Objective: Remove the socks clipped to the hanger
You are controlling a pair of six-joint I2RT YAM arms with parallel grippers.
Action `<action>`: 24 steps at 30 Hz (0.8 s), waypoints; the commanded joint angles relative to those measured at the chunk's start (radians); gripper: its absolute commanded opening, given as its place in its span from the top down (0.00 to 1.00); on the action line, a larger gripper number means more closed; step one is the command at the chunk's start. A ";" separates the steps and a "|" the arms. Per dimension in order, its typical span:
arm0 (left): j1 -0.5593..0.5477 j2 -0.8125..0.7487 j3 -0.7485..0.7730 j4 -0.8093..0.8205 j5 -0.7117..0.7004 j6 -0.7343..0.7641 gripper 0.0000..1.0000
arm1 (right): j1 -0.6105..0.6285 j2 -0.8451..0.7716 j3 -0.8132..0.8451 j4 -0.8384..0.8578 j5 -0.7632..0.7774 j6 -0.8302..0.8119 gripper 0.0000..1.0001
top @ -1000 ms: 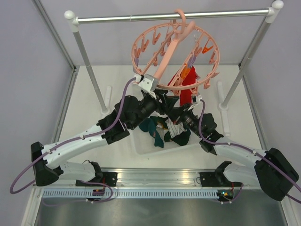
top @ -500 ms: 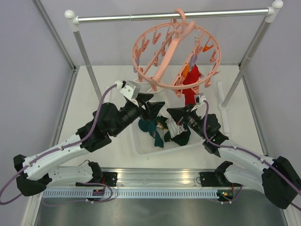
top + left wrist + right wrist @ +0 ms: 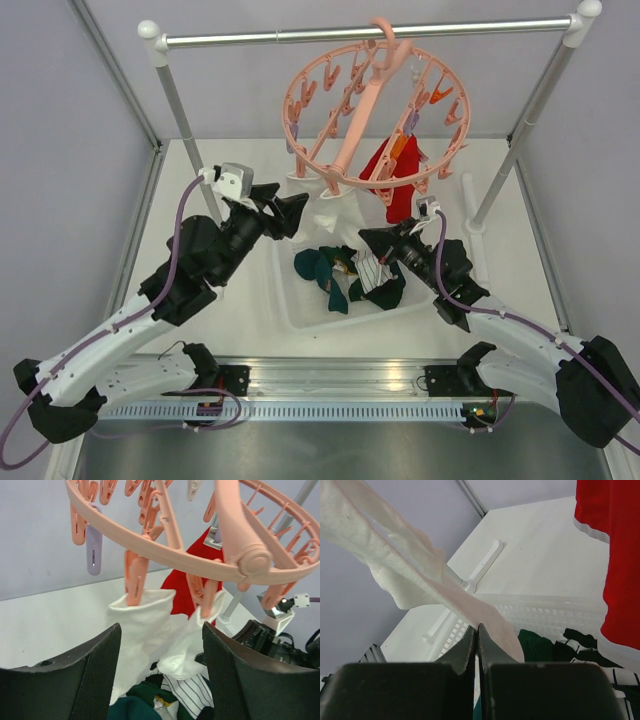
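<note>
The table (image 3: 510,240) carries a rail (image 3: 300,36) across its far side. The hanger (image 3: 355,125) hangs from the rail by its hook, right of centre. Below it and nearer sits the tray (image 3: 290,300), holding teal socks (image 3: 320,268) and a striped sock (image 3: 370,272) that are off the hanger. The job looks partly done, and the step in hand seems to be the approach to the next clipped sock.

The left arm (image 3: 140,310) reaches from the near left, its wrist raised toward the ring's near-left edge. The right arm (image 3: 520,325) reaches in low from the near right, over the tray's right half.

The left end effector (image 3: 290,203) is wide and empty, aimed at the white socks (image 3: 142,625) and just short of them. The right end effector (image 3: 370,238) is fully closed with the lower end of a white sock between its fingers. It sits just below the red sock (image 3: 395,175).

The white socks hang side by side from the ring's near-left edge, one of them plainly by a pink clip (image 3: 132,577). The red sock hangs from the near-right edge.

Next, the left end effector likely needs to ease forward until its fingers straddle one white sock below the clip. It would then close and pull down and nearer until the clip lets go. The hanger hangs free on its hook, so a hard pull may tilt the ring instead.
</note>
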 commanded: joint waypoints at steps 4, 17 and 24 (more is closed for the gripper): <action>0.157 0.030 -0.049 0.119 0.356 -0.051 0.30 | -0.013 -0.018 0.037 -0.003 -0.038 -0.008 0.99; 0.212 0.171 -0.025 0.329 0.642 -0.060 0.30 | -0.030 -0.021 0.041 -0.011 -0.079 -0.004 0.99; 0.215 0.214 -0.014 0.414 0.650 -0.090 0.30 | -0.032 -0.015 0.049 -0.012 -0.090 0.001 0.99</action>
